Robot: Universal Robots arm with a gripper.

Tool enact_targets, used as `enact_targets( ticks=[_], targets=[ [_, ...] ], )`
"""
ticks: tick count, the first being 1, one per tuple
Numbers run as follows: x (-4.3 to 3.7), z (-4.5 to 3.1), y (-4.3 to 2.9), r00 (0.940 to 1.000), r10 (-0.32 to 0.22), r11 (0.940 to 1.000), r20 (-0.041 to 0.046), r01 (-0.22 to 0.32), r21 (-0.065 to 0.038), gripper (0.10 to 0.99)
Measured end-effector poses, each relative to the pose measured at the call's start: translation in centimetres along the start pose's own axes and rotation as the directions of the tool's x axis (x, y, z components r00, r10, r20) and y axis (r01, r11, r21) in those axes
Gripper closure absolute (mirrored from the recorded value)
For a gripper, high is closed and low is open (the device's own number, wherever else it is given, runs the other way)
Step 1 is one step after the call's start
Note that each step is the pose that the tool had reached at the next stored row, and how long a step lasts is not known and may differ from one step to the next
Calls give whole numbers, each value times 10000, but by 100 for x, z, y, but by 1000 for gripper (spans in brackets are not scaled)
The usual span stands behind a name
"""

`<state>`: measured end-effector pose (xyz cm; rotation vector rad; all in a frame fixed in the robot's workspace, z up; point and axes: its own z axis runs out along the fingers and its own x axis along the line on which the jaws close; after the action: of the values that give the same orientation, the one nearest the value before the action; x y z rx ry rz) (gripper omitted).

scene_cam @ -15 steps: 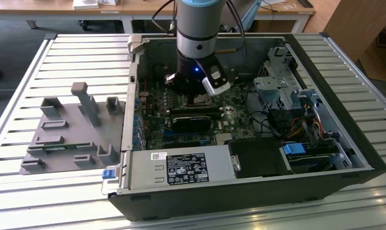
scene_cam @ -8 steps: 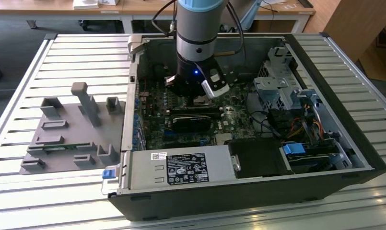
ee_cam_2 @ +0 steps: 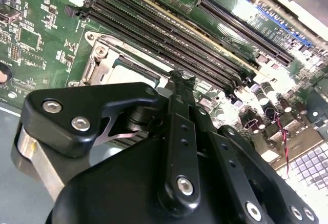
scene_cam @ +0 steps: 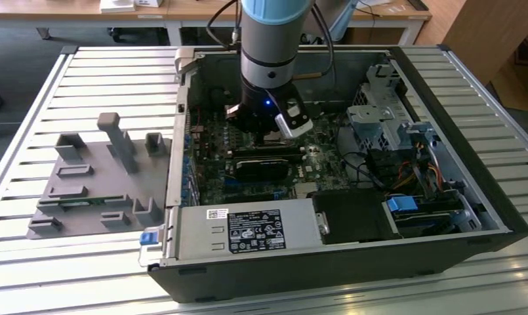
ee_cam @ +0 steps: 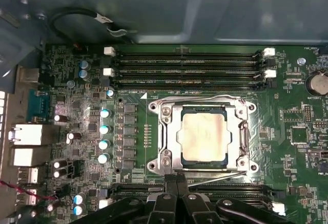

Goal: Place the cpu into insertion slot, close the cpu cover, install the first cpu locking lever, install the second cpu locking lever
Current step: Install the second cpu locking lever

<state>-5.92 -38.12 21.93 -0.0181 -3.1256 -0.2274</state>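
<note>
1. An open black computer case lies on a slatted metal surface.
2. A grey fixture plate with upright blocks sits on the slats, at the exterior view's left of the case.
3. A silver power supply fills the case's near edge.
4. Long black memory slots with white end clips run across the green motherboard.
5. Blue-topped capacitors stand in a column on the board.

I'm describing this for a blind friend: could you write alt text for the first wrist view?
A cpu with a dull silver top sits in the insertion slot on a green motherboard, with the silvery cpu cover framing it. Black memory slots run along two opposite sides, and the robot's black gripper hovers at the socket's edge.
</note>
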Motion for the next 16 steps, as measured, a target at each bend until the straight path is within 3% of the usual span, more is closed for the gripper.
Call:
enact_targets(
  ticks=[2, 16],
  targets=[
    [11, -2, -11, 10000, 2, 10000, 0, -2, -39, 980],
    [12, -3, -27, 10000, -1, 10000, -1, 1, -44, 980]
  ],
)
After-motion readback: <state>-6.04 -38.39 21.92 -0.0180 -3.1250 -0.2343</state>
